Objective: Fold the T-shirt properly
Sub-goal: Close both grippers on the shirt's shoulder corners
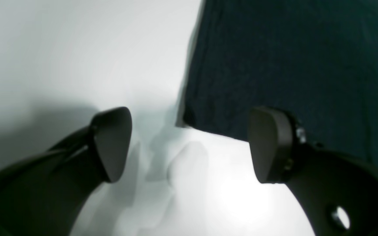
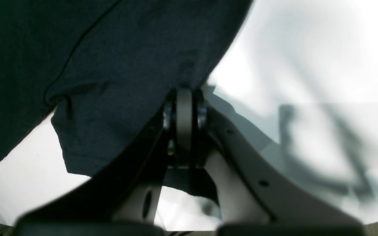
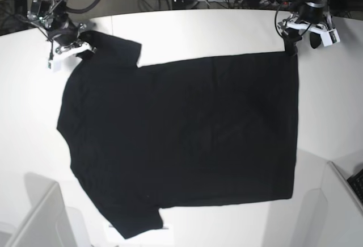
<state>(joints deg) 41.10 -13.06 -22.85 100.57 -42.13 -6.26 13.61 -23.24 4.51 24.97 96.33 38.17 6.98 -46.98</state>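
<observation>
**Gripping One Sleeve, Hovering at One Hem Corner**

Lying flat across the white table [image 3: 187, 28], the T-shirt [image 3: 181, 139] is showing only plain black cloth in the base view. It is spreading over most of the tabletop, with its sleeves toward that view's left and its straight hem running down that view's right side. One sleeve is pointing toward the far left corner, the other toward the near edge, where its tip is reaching close to the table's front rim. The fabric is looking mostly smooth, with only faint creases.

Reaching in at the far left of the base view, the right gripper [image 3: 76, 50] is sitting at the end of the upper sleeve. Its wrist camera is showing the jaws pressed fully together, pinching the edge of the dark cloth, which is bunching slightly and draping away above the fingers [image 2: 184, 121]. A fold of sleeve is hanging loose beside the grip, with bare table showing beneath it.

Standing at the far right of the base view, the left gripper [image 3: 290, 44] is hanging over the far hem corner. Its wrist view is showing the two dark pads [image 1: 112, 144] spread wide apart with nothing between them. The shirt's corner is lying just ahead of the gap, one pad overlapping the cloth in the picture, the other over bare table.
</observation>
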